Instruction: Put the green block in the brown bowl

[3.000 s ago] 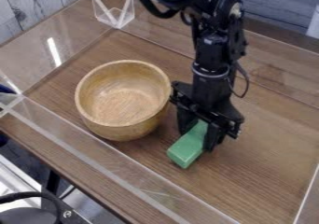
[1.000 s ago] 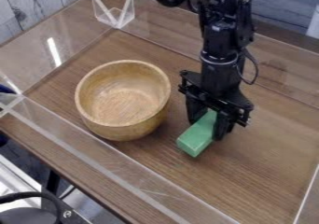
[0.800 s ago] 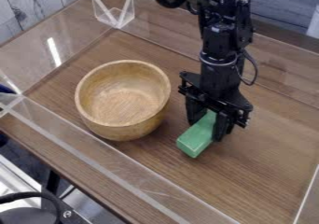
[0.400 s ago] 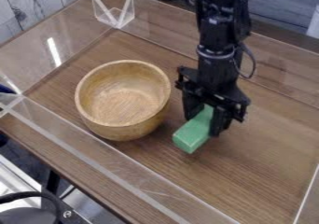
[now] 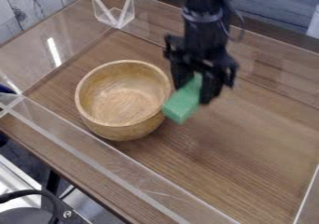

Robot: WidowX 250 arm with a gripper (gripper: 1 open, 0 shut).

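Observation:
My gripper (image 5: 196, 85) points straight down and is shut on the upper end of the green block (image 5: 184, 105), a bright green bar that hangs clear of the tabletop. The block's lower end hovers just right of the brown bowl (image 5: 122, 99), close to its right rim. The bowl is round, light tan wood, sits on the wooden table at left centre and has nothing in it. The dark arm rises from the gripper toward the top of the view.
A clear acrylic wall (image 5: 75, 158) runs along the table's front and left edges. A small clear stand (image 5: 114, 11) sits at the back left. Bare wooden tabletop (image 5: 249, 144) lies to the right of the bowl.
The gripper has lifted the green block off the table and carried it up and to the left, toward the bowl's right rim. The bowl has not moved.

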